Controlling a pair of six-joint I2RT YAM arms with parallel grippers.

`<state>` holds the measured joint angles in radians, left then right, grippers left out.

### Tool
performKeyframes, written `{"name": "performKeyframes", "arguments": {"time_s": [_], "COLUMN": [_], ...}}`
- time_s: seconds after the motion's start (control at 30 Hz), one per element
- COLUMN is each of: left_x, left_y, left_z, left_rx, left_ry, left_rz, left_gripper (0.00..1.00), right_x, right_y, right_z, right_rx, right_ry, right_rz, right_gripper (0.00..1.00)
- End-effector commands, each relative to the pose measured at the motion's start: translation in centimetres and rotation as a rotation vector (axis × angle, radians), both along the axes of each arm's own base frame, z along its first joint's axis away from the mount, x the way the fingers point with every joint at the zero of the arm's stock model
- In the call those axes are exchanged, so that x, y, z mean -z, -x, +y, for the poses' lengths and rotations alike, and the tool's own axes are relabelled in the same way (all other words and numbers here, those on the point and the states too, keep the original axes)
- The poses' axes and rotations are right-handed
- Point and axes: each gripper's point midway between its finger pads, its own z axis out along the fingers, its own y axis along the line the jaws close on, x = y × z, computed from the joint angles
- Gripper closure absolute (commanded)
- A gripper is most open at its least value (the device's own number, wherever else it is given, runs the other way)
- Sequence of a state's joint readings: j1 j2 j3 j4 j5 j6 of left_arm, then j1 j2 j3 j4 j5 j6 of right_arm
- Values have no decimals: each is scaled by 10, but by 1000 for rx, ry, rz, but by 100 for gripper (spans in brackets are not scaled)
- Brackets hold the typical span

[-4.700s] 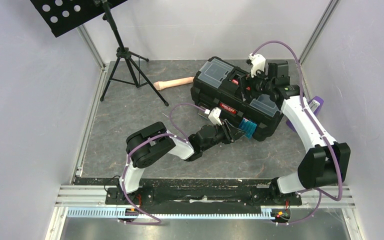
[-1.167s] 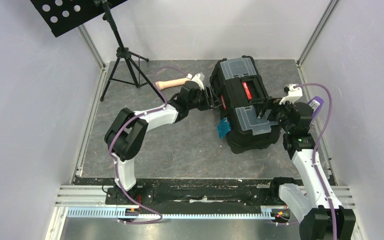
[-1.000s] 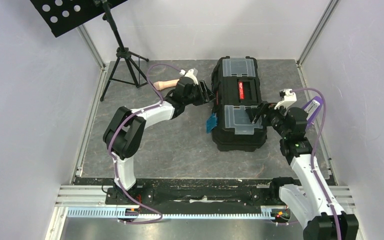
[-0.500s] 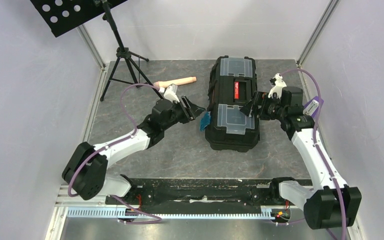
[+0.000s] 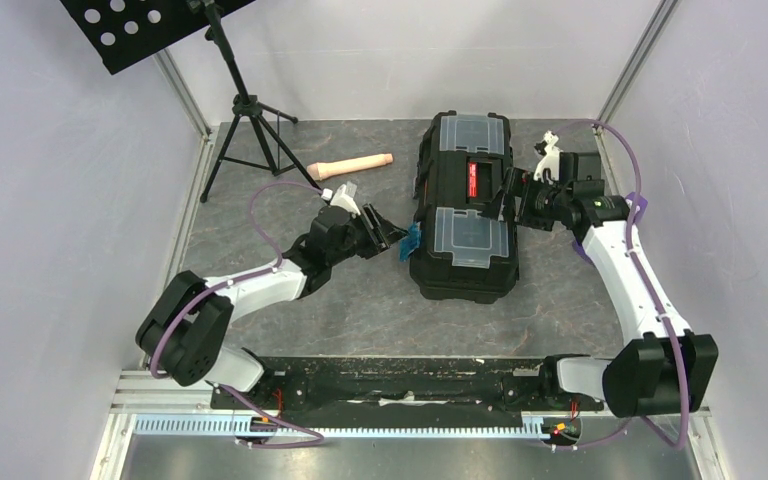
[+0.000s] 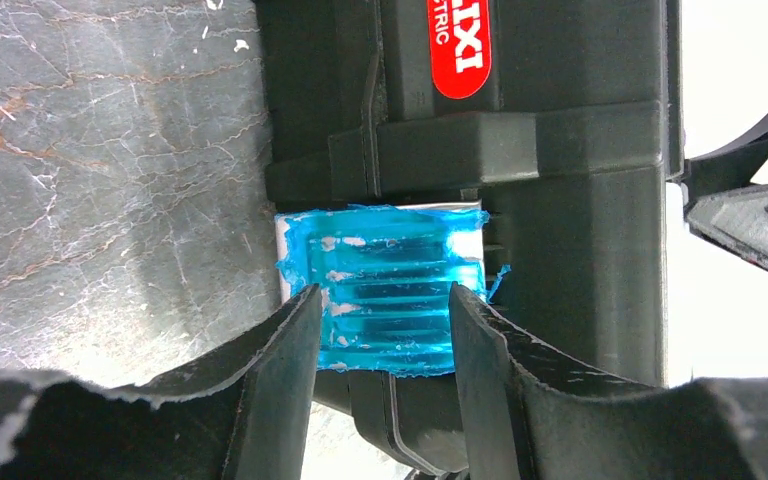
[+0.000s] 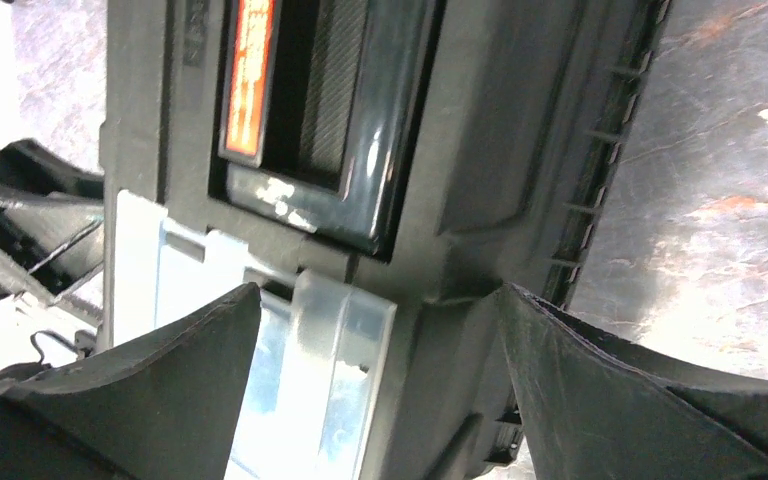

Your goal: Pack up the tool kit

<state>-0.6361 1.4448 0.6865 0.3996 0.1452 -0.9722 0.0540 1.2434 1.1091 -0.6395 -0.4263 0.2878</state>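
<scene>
The tool kit [image 5: 463, 272] is a black toolbox lying lengthwise at centre right, its lid down, with two clear lids [image 5: 472, 232] and a red-labelled handle [image 5: 476, 180]. A blue latch [image 5: 409, 241] sticks out on its left side. My left gripper [image 5: 397, 238] is at that latch. In the left wrist view its fingers [image 6: 270, 380] stand apart on either side of the blue latch [image 6: 380, 265], without pinching it. My right gripper [image 5: 508, 195] is wide open over the box's right edge. One jaw is above a clear lid [image 7: 330, 380] and the other is outside the black wall [image 7: 480, 150].
A beige cylindrical handle [image 5: 350, 165] lies left of the box. A black tripod [image 5: 250, 110] stands at the back left under a perforated black plate [image 5: 130, 25]. A purple object [image 5: 640, 205] shows behind my right arm. Walls close in on both sides.
The toolbox has turned from a diagonal to lie straight. My left gripper moved left and is at the blue latch. My right gripper moved toward the front along the right edge.
</scene>
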Motion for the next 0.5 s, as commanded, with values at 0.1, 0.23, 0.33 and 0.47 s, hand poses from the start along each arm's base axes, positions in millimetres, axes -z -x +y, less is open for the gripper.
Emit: {"name": "performKeyframes", "arguments": {"time_s": [0.1, 0.23, 0.33, 0.47], "left_x": [-17, -13, -6, 7], "left_y": [-7, -11, -14, -13], "left_z": [-6, -6, -9, -13], "left_rx": [6, 0, -1, 8], "left_ry": [68, 60, 65, 74], "left_rz": [-11, 2, 35, 82], "left_gripper": [44, 44, 44, 48], "right_x": [-41, -46, -38, -13], "right_y": [-53, -64, -71, -68], "right_z": [-17, -15, -14, -13], "right_rx": [46, 39, 39, 35], "right_ry": [73, 68, 65, 64], "right_rz": [-167, -172, -151, -100], "right_gripper": [11, 11, 13, 18]}}
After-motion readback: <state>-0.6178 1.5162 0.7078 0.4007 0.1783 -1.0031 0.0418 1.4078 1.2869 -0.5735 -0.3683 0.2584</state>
